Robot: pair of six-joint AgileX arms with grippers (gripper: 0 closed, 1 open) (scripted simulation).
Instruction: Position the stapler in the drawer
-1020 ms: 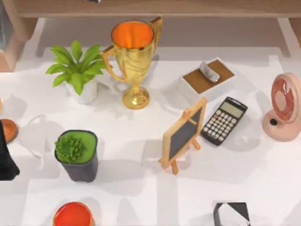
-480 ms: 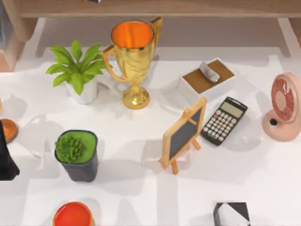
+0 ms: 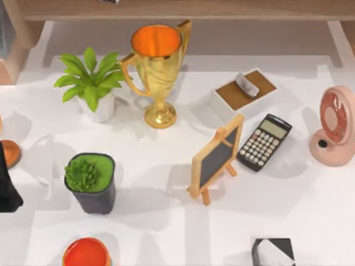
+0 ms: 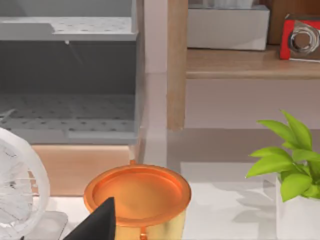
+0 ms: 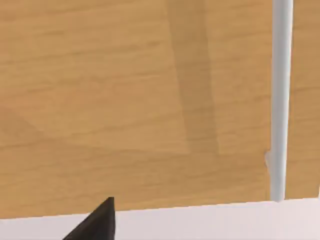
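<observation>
From above, you see the white worktop (image 3: 166,233) carrying a gold trophy (image 3: 156,72), a small chalkboard easel (image 3: 217,158) and a calculator (image 3: 264,142). The stapler (image 3: 246,85) lies on a brown-topped white box (image 3: 244,95) right of the trophy. Your left arm (image 3: 6,185) sits at the left edge, the right arm (image 3: 273,252) at the bottom edge.

In the left wrist view, an orange-topped gold cylinder (image 4: 137,197) stands before a grey open compartment (image 4: 67,80).

In the right wrist view, a wooden panel (image 5: 135,100) with a white bar (image 5: 280,100) faces you.

You cannot tell how either set of fingers stands.

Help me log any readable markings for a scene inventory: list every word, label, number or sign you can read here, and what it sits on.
No text can be read anywhere.
Calculator: its keys carry marks, too small to read; the display shows nothing legible.
Small chalkboard: blank slate.
Trophy: no engraving visible.
Red box on the shelf: a grey ring emblem, no lettering.
</observation>
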